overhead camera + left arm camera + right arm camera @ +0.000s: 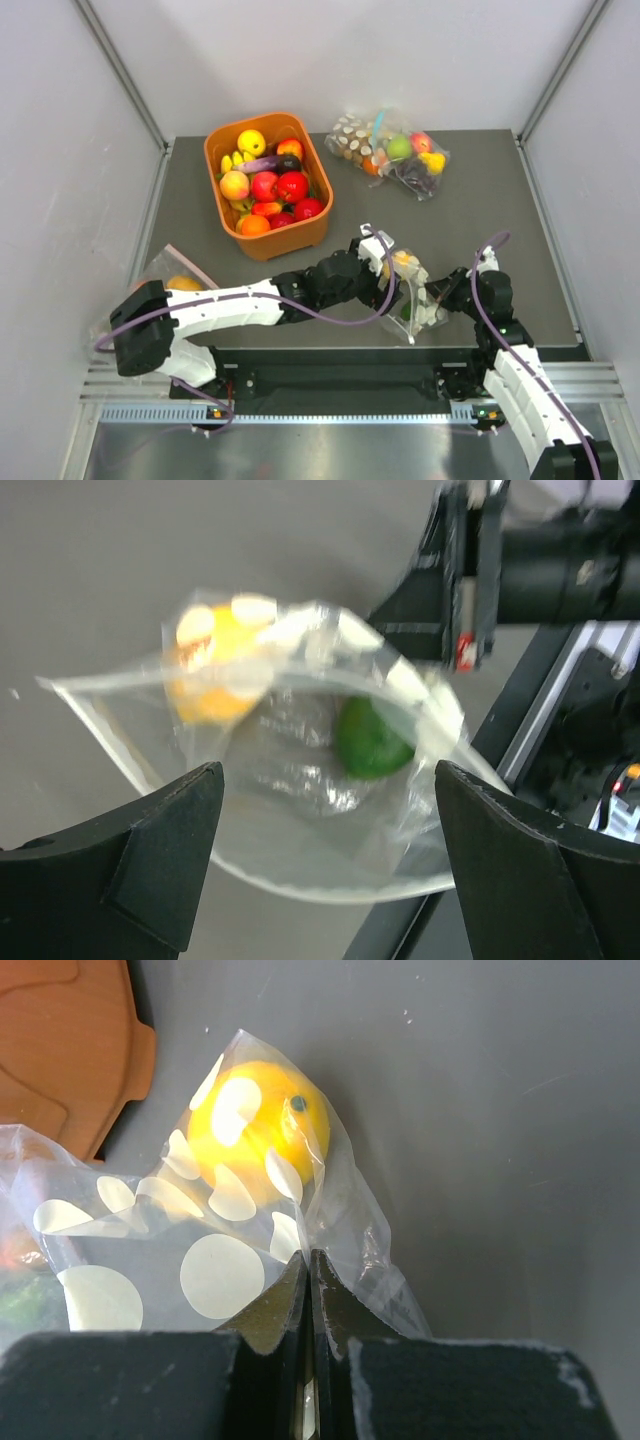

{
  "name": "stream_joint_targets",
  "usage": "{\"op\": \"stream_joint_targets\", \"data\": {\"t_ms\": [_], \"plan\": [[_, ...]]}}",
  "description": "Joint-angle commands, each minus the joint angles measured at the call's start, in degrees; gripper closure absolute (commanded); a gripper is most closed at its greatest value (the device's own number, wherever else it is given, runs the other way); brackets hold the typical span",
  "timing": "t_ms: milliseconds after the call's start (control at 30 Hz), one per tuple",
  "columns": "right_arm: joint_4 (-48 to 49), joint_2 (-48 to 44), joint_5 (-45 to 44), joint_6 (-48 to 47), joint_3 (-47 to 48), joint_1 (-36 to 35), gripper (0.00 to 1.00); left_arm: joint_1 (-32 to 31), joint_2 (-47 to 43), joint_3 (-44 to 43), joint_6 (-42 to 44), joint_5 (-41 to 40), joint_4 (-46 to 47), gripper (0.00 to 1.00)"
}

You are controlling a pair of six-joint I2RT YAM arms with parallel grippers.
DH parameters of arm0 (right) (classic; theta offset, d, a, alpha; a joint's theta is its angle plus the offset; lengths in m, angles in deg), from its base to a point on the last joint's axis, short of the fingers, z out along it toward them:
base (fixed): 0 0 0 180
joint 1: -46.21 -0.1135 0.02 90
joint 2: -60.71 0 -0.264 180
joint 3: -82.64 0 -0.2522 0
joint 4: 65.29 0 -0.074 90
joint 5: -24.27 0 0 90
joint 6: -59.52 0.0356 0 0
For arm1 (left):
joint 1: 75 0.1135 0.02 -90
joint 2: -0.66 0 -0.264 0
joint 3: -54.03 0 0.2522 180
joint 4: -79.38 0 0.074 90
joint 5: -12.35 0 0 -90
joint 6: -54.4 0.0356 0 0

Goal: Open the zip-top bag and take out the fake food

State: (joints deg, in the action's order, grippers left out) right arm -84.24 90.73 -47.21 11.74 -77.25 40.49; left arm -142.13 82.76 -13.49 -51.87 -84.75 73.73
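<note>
The left arm (230, 305) is laid low from its base at the near left and stretched rightward along the near edge of the table (480, 220), its wrist turned toward the middle. The left gripper (327, 790) is held with its fingers spread wide, and nothing is clamped between them. The right arm (520, 375) is raised from the near right, bent at the elbow, and its wrist is turned leftward. The right gripper (309, 1265) is pressed together, and a fold of plastic at the edge of the dotted bag (225, 1275) is pinched between its fingers.

The dotted bag is found near the front of the table, right of centre, between the two grippers. Whether it rests on the table cannot be told. In the left wrist view its mouth appears to gape toward the spread fingers. A yellow fruit (250, 1130) and a green fruit (370, 740) are seen inside it, the yellow one at the farther end.

At the near left, partly hidden by the left arm, a second bag (178, 272) with an orange fruit in it is seen. Farther back, left of centre, an orange basket (305, 235) filled with toy fruit is set. At the far side, right of the basket, a third bag (395, 152) holding mixed fruit is laid.
</note>
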Motion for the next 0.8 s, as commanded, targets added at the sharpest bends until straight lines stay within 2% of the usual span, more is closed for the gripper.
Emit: {"op": "stream_joint_targets", "data": {"t_ms": [0, 167, 433, 700, 767], "plan": [[1.1, -0.4, 0.1, -0.2, 1.5, 0.7, 1.00, -0.4, -1.3, 2.1, -3.0, 0.6, 5.2, 0.10], [1.6, 0.5, 0.4, -0.2, 1.8, 0.7, 1.00, -0.4, 0.1, 2.3, -2.7, 2.1, 5.3, 0.14], [0.8, -0.2, 0.4, -0.2, 1.6, 0.8, 1.00, -0.9, 6.7, -2.1, -0.7, 1.6, 0.6, 0.34], [0.7, 0.3, 0.6, -0.4, 2.3, 0.7, 1.00, -2.3, 13.2, -2.8, -1.1, 2.2, 1.8, 0.34], [-2.4, 0.0, 0.3, -1.8, 3.9, 0.6, 0.87, -2.6, 15.0, -3.3, -1.9, 3.1, 3.2, 0.34]]}}
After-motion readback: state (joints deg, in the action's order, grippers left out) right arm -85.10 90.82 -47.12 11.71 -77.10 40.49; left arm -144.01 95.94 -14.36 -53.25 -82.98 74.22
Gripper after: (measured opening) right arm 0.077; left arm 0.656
